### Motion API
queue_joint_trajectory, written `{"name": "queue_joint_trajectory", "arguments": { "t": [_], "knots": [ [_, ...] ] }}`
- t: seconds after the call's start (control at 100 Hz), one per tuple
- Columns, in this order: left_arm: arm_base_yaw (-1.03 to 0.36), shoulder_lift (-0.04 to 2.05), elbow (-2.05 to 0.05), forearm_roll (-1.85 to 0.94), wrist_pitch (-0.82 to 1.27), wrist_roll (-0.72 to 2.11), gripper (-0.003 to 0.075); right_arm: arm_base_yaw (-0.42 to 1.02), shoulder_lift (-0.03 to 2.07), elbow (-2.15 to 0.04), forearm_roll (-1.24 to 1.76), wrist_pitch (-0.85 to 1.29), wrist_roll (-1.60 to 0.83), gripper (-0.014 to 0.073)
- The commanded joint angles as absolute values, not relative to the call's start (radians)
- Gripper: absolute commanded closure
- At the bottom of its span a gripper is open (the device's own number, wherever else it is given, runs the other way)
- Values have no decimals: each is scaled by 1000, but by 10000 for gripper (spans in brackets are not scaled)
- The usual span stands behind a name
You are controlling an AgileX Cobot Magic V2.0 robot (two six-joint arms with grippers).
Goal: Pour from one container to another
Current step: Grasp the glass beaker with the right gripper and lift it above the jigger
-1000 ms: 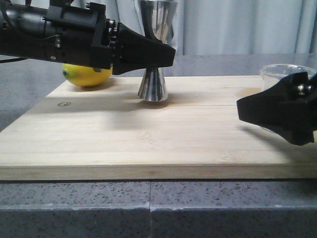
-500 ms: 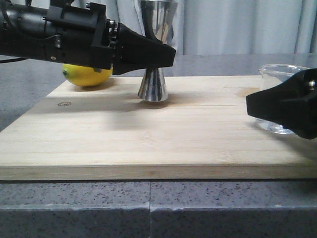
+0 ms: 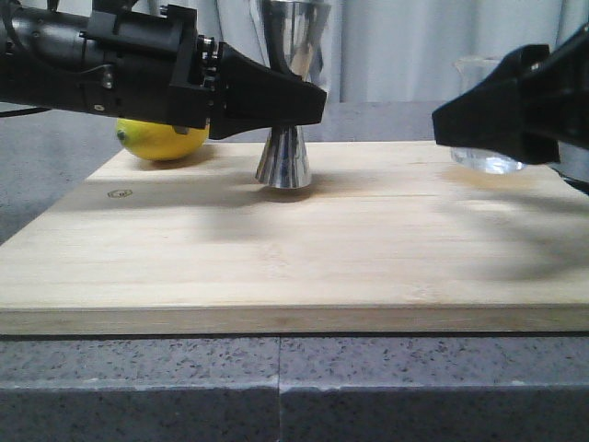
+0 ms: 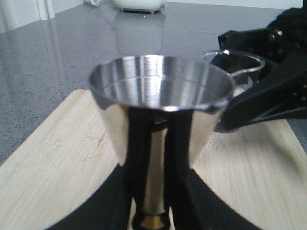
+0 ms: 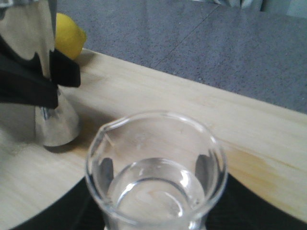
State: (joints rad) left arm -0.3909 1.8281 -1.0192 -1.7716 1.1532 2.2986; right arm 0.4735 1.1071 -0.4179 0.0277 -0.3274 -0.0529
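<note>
Here, a grey speckled tabletop (image 3: 138,387) is seen carrying a pale wooden board (image 3: 276,249), whose front edge lies near the tabletop's front edge. Most of the board's near and middle surface is left bare between the two arms. The left hand (image 3: 308,101) is closed on the waist of the jigger (image 3: 285,157), which stands upright on the board's far part, its base resting on the wood. A lemon (image 3: 161,140) is placed at the board's far left corner, behind the left arm. The right hand (image 3: 451,120) is clamped around the beaker (image 5: 156,167), which is held upright and lifted clear of the board over its far right part, well apart from the jigger. Clear liquid is seen in the beaker's bottom.
</note>
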Motion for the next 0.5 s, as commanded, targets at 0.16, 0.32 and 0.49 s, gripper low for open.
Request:
{"name": "queue_joint_trajectory", "arguments": {
  "t": [0.16, 0.32, 0.49],
  "knots": [
    [-397, 1786, -1048, -1851, 1258, 2298, 607, 463, 1095, -646, -73, -160, -67, 347],
    [-397, 1786, -1048, -1851, 1258, 2298, 607, 463, 1098, -771, -107, -26, -67, 347],
    [-397, 1786, -1048, -1851, 1258, 2298, 607, 468, 1137, -889, -159, 99, -71, 347]
  ]
}}
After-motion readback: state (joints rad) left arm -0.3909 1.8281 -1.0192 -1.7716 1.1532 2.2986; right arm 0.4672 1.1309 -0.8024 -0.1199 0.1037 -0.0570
